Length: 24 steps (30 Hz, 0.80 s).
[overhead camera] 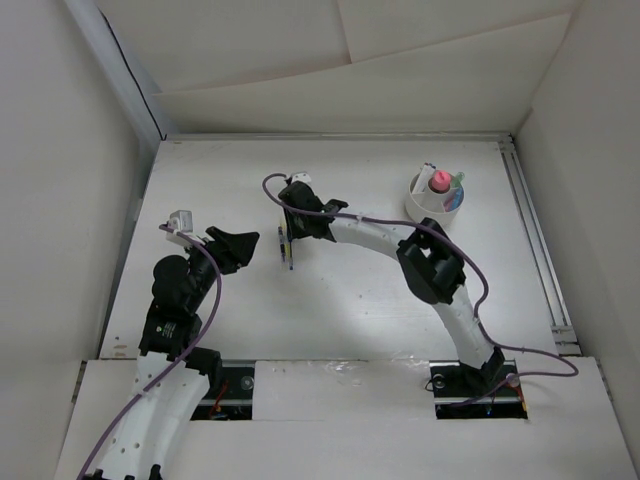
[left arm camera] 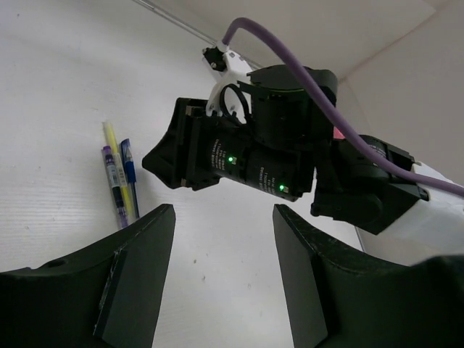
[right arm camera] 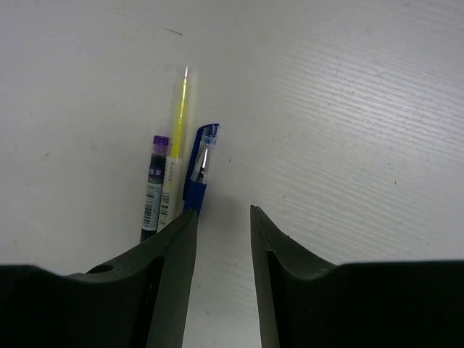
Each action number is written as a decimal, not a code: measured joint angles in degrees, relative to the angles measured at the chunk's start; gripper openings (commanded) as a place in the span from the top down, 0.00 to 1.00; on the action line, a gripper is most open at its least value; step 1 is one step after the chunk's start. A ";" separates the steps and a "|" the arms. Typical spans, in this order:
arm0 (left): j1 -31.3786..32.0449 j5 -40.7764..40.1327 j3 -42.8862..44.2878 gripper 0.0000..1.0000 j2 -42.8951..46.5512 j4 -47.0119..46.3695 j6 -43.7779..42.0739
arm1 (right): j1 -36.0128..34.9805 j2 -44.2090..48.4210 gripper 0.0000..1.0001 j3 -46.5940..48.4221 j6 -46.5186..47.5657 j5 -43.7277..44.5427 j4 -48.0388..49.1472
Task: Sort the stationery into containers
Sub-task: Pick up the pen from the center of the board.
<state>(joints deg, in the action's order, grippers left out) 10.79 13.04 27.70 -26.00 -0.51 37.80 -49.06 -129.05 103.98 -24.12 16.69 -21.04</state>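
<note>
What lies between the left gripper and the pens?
Only bare table lies between the left gripper and the pens, as the left wrist view shows. The right gripper hangs over the pens, not between.

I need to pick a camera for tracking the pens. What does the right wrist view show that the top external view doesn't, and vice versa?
Only right wrist: a purple-capped pen, a yellow pen and a blue pen told apart, side by side, with the right end effector open beside the blue one. Only top external: the white cup with stationery in it, far right, and the left end effector. Both: the white table and the pen bundle, just a small smudge from above.
</note>
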 measured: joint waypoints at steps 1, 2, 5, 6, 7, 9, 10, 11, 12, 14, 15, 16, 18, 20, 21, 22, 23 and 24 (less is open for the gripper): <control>0.00 0.00 0.00 0.47 -0.02 -0.02 0.00 | 0.00 -0.59 0.59 0.46 0.00 0.00 -0.48; 0.00 0.00 0.00 0.47 -0.02 -0.04 0.00 | 0.00 -1.25 0.59 1.25 0.00 0.00 -1.25; 0.00 0.00 0.00 0.47 -0.02 -0.07 0.00 | 0.02 -3.72 0.60 4.90 0.04 0.07 -2.45; 0.00 0.04 0.00 0.47 -0.02 -0.07 0.00 | 0.02 -4.57 0.60 6.10 0.11 0.07 -2.73; 0.00 0.07 0.00 0.47 -0.04 -0.07 0.00 | 0.02 -5.31 0.60 7.21 0.17 0.09 -2.86; 0.00 0.07 0.00 0.47 -0.04 -0.07 0.00 | 0.02 -6.62 0.60 9.05 0.17 0.22 -3.15; 0.00 0.07 0.00 0.47 -0.04 -0.07 0.00 | 0.02 -7.30 0.60 9.79 0.17 0.28 -3.17; 0.00 0.07 0.00 0.47 -0.04 -0.07 0.00 | 0.02 -7.82 0.61 10.19 0.20 0.44 -3.17; 0.00 0.07 0.00 0.47 -0.04 -0.07 0.00 | 0.02 -8.20 0.63 10.29 0.20 0.57 -3.28; 0.00 0.07 0.00 0.47 -0.15 -0.09 0.00 | 0.02 -8.63 0.64 10.29 0.15 0.92 -3.89; 0.00 0.07 0.00 0.47 -0.22 -0.07 0.00 | 0.02 -8.72 0.64 10.29 0.13 1.11 -4.15; 0.00 0.07 0.00 0.47 -0.31 -0.07 0.00 | 0.02 -8.79 0.65 10.29 0.15 1.38 -4.42; 0.00 0.07 0.00 0.47 -0.46 -0.07 0.00 | 0.02 -8.85 0.68 10.38 0.15 1.90 -4.59; 0.00 0.07 0.00 0.47 -0.50 -0.07 0.00 | 0.02 -9.11 0.71 10.97 0.15 2.25 -4.72; 0.00 0.07 0.00 0.47 -0.50 -0.07 0.00 | 0.02 -9.29 0.71 11.28 0.15 2.36 -4.72; 0.00 0.07 0.00 0.47 -0.50 -0.09 0.00 | 0.02 -9.46 0.72 11.67 0.13 2.47 -4.72; 0.00 0.07 0.00 0.47 -0.50 -0.07 0.00 | 0.02 -9.73 0.72 12.04 0.15 2.56 -4.76; 0.00 0.07 0.00 0.47 -0.50 -0.07 0.00 | 0.02 -9.99 0.72 12.48 0.15 2.62 -4.83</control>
<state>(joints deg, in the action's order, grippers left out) 10.79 13.10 27.70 -26.50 -0.58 37.80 -49.04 -139.04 116.46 -23.97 19.31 -25.87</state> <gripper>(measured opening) 0.530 0.285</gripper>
